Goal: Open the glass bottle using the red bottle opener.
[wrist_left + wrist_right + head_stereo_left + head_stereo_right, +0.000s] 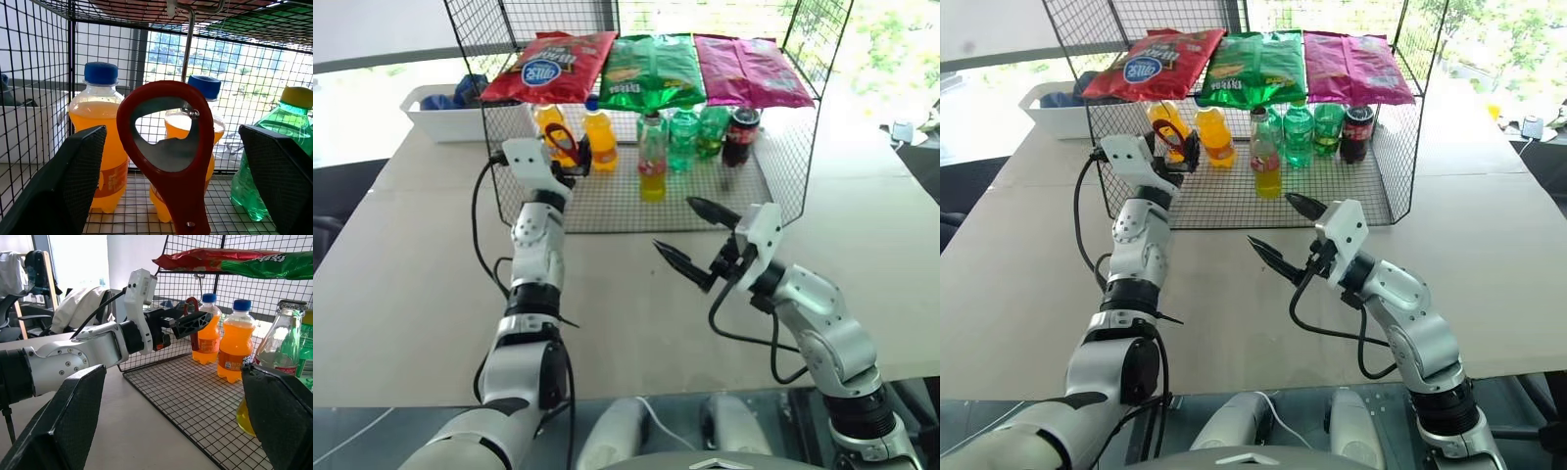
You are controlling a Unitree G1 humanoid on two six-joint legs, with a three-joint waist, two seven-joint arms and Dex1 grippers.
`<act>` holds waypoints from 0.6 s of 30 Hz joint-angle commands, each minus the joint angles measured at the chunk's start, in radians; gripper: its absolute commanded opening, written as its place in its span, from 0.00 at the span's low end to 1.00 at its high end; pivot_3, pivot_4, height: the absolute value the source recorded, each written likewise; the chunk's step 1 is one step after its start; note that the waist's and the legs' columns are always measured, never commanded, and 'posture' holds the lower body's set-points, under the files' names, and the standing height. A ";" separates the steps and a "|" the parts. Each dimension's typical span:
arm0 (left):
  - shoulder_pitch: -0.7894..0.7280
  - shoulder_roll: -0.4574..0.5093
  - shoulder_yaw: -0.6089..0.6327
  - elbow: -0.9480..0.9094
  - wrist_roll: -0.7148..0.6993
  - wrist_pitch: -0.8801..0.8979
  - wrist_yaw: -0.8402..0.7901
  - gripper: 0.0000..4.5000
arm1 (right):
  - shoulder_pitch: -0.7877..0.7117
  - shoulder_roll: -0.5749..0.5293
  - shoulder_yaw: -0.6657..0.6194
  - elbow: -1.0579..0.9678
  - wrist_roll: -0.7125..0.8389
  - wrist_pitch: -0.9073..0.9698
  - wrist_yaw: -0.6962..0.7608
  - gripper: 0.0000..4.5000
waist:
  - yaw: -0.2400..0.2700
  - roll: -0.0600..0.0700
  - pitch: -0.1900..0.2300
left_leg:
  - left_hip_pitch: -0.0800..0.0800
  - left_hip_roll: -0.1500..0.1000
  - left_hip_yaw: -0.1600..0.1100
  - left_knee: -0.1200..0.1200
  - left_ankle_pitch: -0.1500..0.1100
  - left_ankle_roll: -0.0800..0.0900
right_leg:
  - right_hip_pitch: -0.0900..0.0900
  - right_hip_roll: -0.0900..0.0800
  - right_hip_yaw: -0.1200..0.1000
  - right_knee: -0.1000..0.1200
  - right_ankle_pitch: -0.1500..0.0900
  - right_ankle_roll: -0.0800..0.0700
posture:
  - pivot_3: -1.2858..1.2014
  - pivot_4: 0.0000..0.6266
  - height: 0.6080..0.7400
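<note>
The glass bottle, clear with yellow liquid low down, stands at the front middle of the wire rack's floor; it also appears close up. The red bottle opener hangs from a hook under the rack's top shelf, in front of the orange bottles. My left gripper is raised inside the rack's left side, open, with one finger on each side of the opener and not touching it. My right gripper hovers open and empty over the table just in front of the rack, pointing towards the left arm.
A wire rack holds two orange soda bottles, green bottles and a dark cola bottle. Chip bags lie on its top shelf. A white bin sits behind on the left.
</note>
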 commanded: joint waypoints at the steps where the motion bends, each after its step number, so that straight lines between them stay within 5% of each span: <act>1: -0.049 0.020 0.015 0.043 -0.008 -0.049 -0.026 1.00 | -0.014 0.009 0.003 -0.026 -0.003 -0.027 -0.006 0.99 | -0.001 0.000 0.000 | 0.000 0.000 0.000 0.001 0.000 0.000 | 0.000 0.000 0.000 0.001 0.000 0.000 | 0.52 0.24 1.00; 8: -0.067 0.022 0.028 0.098 -0.024 -0.075 -0.062 1.00 | -0.003 0.013 0.004 -0.022 -0.018 -0.037 -0.020 0.99 | -0.003 -0.001 0.000 | 0.000 -0.001 -0.001 0.004 0.000 0.000 | 0.000 0.000 -0.001 0.003 0.000 0.000 | 0.52 0.24 1.00; 11: -0.061 0.022 0.028 0.101 -0.025 -0.084 -0.070 0.80 | 0.001 0.014 0.006 -0.025 -0.021 -0.039 -0.024 1.00 | -0.004 -0.001 0.000 | -0.001 -0.001 -0.001 0.004 0.000 0.000 | 0.000 0.000 -0.001 0.003 0.000 0.000 | 0.52 0.24 1.00; 18: -0.053 0.018 0.023 0.097 -0.027 -0.092 -0.089 0.08 | 0.005 0.019 0.007 -0.019 -0.027 -0.041 -0.025 1.00 | -0.013 -0.002 0.000 | -0.001 -0.001 -0.001 0.005 0.000 0.000 | 0.000 0.000 -0.001 0.003 0.000 0.000 | 0.52 0.24 1.00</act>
